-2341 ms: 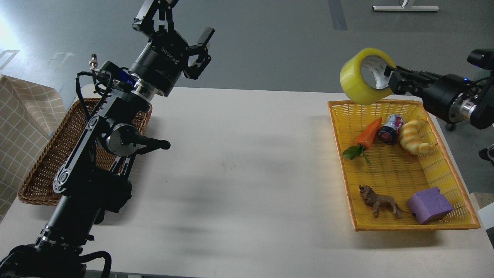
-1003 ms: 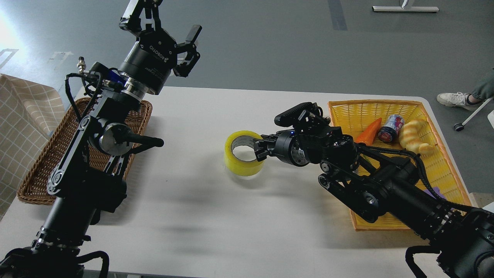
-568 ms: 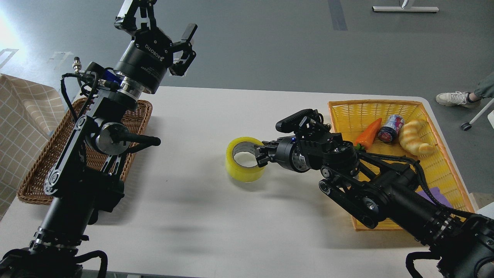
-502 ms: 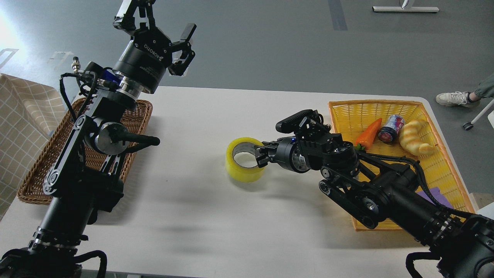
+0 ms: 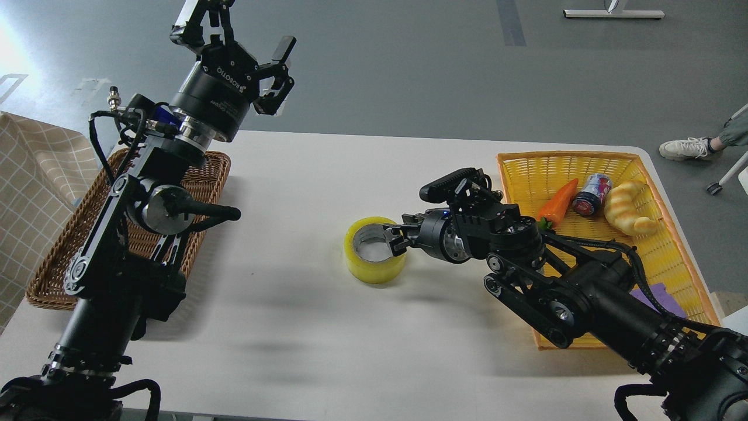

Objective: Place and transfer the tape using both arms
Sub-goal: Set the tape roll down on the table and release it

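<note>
The tape (image 5: 374, 261), a yellow roll with a grey-white core, lies with its hole facing up on the white table (image 5: 327, 175) near the middle. My right gripper (image 5: 392, 237) reaches in from the right and is open around the roll's right wall, one finger inside the core and one outside. My left gripper (image 5: 239, 32) is open and empty, raised high above the table's back left, far from the tape.
A brown wicker basket (image 5: 207, 169) lies at the left, partly behind my left arm. A yellow basket (image 5: 526, 161) at the right holds a carrot (image 5: 558, 202), a can (image 5: 591, 194), a croissant (image 5: 628, 213) and a purple block (image 5: 650, 295). A checked cloth (image 5: 29, 175) hangs at far left.
My right arm carried the tape from above the yellow basket to the table's middle and lowered it until it lies level on the table. My left gripper drifted slightly left, still open.
</note>
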